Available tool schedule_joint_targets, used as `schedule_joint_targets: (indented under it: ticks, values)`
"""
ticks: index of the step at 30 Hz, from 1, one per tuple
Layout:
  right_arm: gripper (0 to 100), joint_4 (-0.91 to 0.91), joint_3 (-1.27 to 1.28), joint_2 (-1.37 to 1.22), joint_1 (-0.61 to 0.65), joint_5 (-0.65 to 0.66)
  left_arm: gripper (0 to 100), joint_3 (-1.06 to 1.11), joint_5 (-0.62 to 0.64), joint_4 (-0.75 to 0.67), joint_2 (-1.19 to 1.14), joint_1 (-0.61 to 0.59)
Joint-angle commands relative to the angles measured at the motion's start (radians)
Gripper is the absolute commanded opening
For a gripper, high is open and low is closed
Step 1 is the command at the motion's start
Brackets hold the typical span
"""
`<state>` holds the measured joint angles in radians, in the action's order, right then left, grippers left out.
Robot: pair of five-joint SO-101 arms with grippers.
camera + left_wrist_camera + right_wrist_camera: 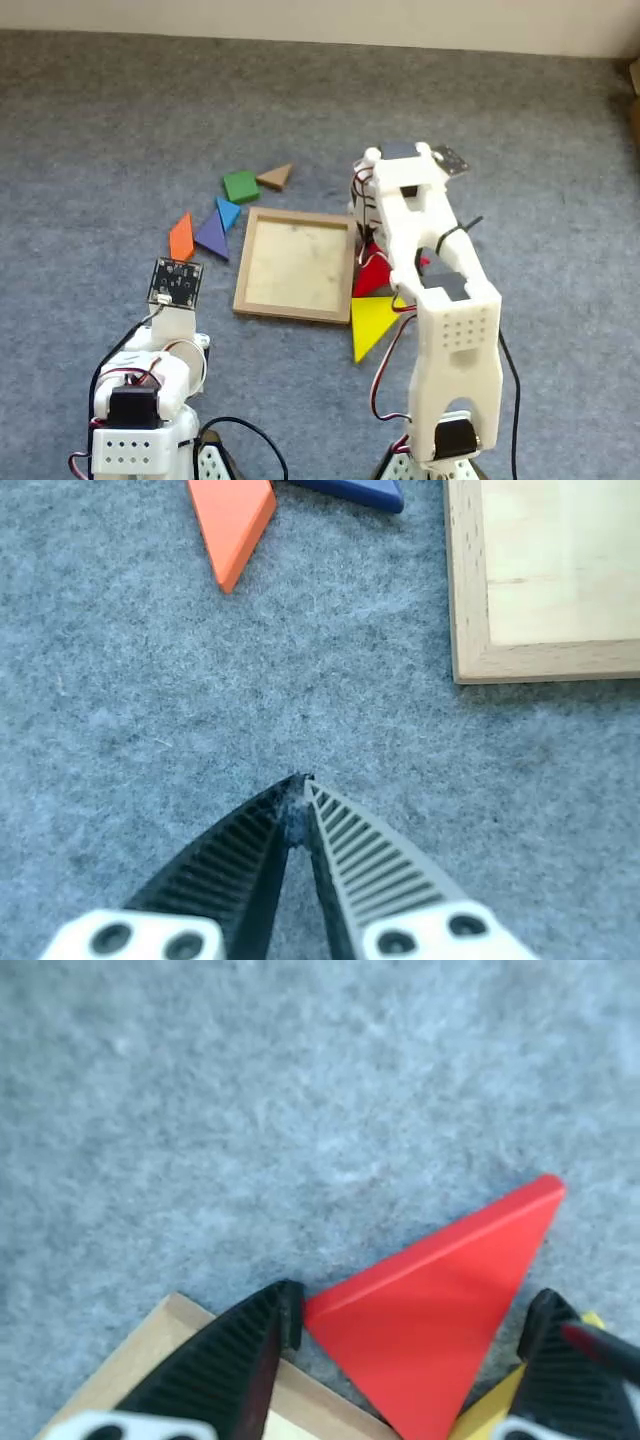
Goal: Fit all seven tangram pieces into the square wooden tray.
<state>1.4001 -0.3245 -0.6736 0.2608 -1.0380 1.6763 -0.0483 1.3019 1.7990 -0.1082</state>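
Observation:
The square wooden tray (295, 265) lies empty in the middle of the grey carpet. A red triangle (440, 1330) lies just off the tray's corner (150, 1350), between the spread fingers of my open right gripper (415, 1315). A yellow triangle (372, 320) touches the red triangle (372, 272) on its near side. My left gripper (303, 780) is shut on nothing, low over bare carpet. It is short of the orange parallelogram (233, 515) and left of the tray's corner (470, 610).
Left of the tray lie the orange parallelogram (181, 236), a dark blue triangle (212, 236) and a light blue triangle (228, 212). A green square (240, 186) and a brown triangle (275, 177) sit beyond the tray's far left corner. Open carpet surrounds everything.

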Motion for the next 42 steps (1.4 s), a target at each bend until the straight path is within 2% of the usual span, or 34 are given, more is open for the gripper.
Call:
schedule_joint_targets:
  ticks: [1,3,7,9,13,19,25,29,32,37,42]
  values:
    - [33.1,0.019,-0.030,0.015,-0.044,-0.015,1,0.021,0.003,0.003,-0.002,-0.010]
    - [30.4,0.019,-0.028,0.018,-0.044,-0.015,1,0.021,0.003,0.003,-0.002,-0.010]
    - [17.0,0.019,-0.035,0.021,-0.051,-0.009,1,0.021,0.003,0.003,-0.002,-0.010]
    - [14.2,0.019,-0.036,0.021,-0.051,-0.008,1,0.021,0.003,0.003,-0.002,-0.010]
    - [14.2,0.019,-0.036,0.022,-0.050,-0.006,1,0.021,0.003,0.003,-0.002,-0.010]
    - [14.2,0.035,-0.070,0.025,-0.050,0.066,1,0.021,0.003,0.003,-0.002,-0.010]
    - [14.2,0.220,-0.286,0.019,-0.044,0.161,1,0.021,0.003,0.003,-0.002,-0.010]
    - [14.2,0.278,-0.387,0.018,-0.042,0.229,1,0.021,0.003,0.003,-0.002,-0.010]
    - [14.2,0.308,-0.420,0.021,-0.015,0.302,1,0.021,0.003,0.003,-0.002,-0.010]
    - [14.0,0.346,-0.430,0.024,0.102,0.427,1,0.021,0.003,0.003,-0.002,-0.010]
    - [13.9,0.348,-0.430,0.022,0.162,0.451,1,0.021,0.003,0.003,-0.002,-0.010]
